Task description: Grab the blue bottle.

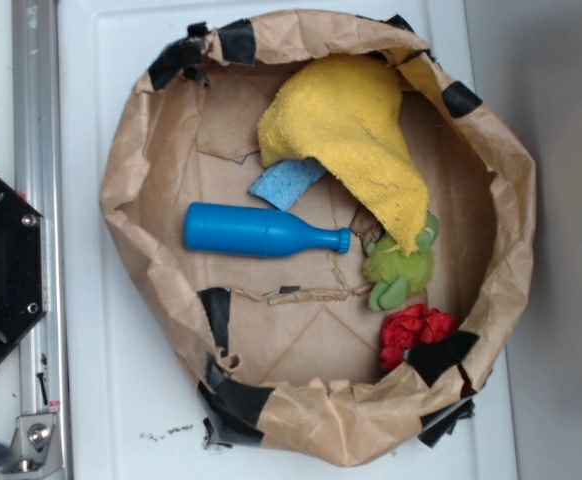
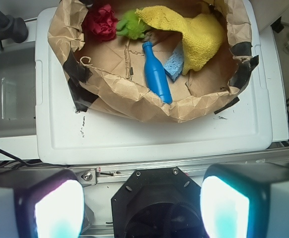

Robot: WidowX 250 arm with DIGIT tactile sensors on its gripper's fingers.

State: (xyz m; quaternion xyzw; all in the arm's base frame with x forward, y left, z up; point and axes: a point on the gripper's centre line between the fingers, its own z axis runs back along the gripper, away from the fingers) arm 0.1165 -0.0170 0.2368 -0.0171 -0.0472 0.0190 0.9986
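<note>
Blue bottle (image 1: 261, 231): lies on its side on the floor of the paper basket (image 1: 131, 170), near the middle, slightly toward the basket's left wall in the exterior view; base toward that wall, ribbed cap pointing to the centre. Nothing rests on it. In the wrist view the blue bottle (image 2: 156, 74) has its base close to the near rim and its neck pointing inward.

Light-blue sponge (image 1: 284, 183): flat piece just beside the bottle's upper side, partly tucked under the yellow towel.

Yellow towel (image 1: 351, 130): draped from the basket's far rim down toward the centre, its lower tip ending near the bottle's cap, apart from it.

Green plush toy (image 1: 401, 270): beyond the cap, near the right wall, partly under the towel's tip.

Red crumpled item (image 1: 416, 332): against the lower-right wall, just beside the green toy.

Basket: crumpled brown paper, rim rolled, patched with black tape; the paper floor is torn and creased just below the bottle.

Support: white plastic lid (image 1: 101, 400), scuffed with dark marks near its lower edge. A metal rail (image 1: 33, 150) and the black robot base (image 1: 1, 270) stand along the lid's left edge.

Gripper (image 2: 142, 208): fingers spread wide apart, empty, well apart from the basket, over the rail side.
</note>
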